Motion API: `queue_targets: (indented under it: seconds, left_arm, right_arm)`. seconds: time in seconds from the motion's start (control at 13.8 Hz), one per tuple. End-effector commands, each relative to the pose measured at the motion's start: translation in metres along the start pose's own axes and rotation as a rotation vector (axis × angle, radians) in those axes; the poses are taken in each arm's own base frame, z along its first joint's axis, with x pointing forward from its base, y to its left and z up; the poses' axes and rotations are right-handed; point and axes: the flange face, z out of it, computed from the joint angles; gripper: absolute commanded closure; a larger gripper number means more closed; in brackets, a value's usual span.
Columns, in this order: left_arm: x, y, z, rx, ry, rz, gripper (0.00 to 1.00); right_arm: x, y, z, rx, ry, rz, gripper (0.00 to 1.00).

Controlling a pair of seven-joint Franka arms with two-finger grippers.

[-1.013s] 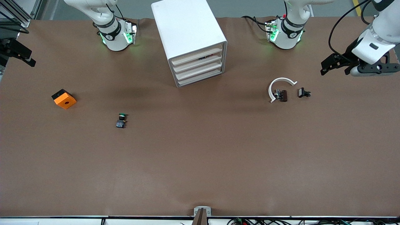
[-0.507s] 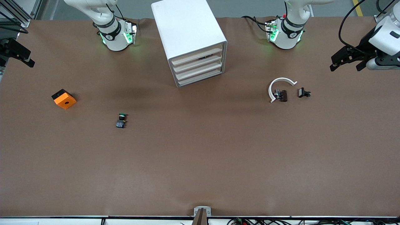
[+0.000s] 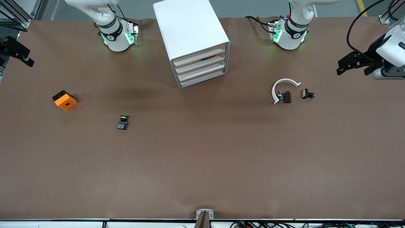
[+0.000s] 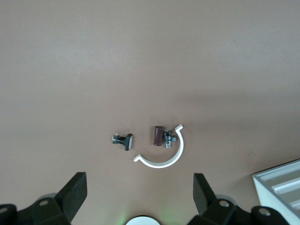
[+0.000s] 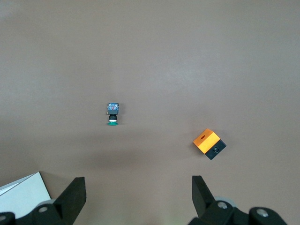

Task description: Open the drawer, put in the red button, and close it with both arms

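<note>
The white cabinet (image 3: 190, 28) stands at the robots' edge of the table, between the two bases. Its uppermost drawer (image 3: 199, 55) sits flush with the three below it. A small dark thing (image 3: 207, 58) shows at that drawer's lip. I cannot see a red button. My left gripper (image 3: 352, 67) is open and empty in the air at the left arm's end of the table; it also shows in the left wrist view (image 4: 139, 190). My right gripper (image 3: 19, 52) is open and empty at the right arm's end; it also shows in the right wrist view (image 5: 138, 190).
A green-capped button (image 3: 122, 122) lies toward the right arm's end, with an orange block (image 3: 65, 100) beside it. A white open ring (image 3: 283, 87), a brown piece (image 3: 286, 97) and a small black part (image 3: 307, 94) lie toward the left arm's end.
My left gripper has drawn away from the ring toward the left arm's end of the table. My right gripper has shifted slightly. Nothing on the table has moved.
</note>
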Motion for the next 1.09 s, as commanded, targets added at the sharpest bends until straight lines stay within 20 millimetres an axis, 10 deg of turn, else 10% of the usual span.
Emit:
queue_targets:
  seconds: [0.0, 1.01]
  left_arm:
    - [-0.0052, -0.0016, -0.0106, 0.023, -0.006, 0.021, 0.00]
    - [-0.0083, 0.0009, -0.0119, 0.016, -0.018, -0.009, 0.00]
  right_arm:
    - [-0.0052, -0.0037, -0.0064, -0.005, 0.019, -0.014, 0.00]
    - [0.0002, -0.0029, -0.0072, -0.003, 0.054, -0.010, 0.00]
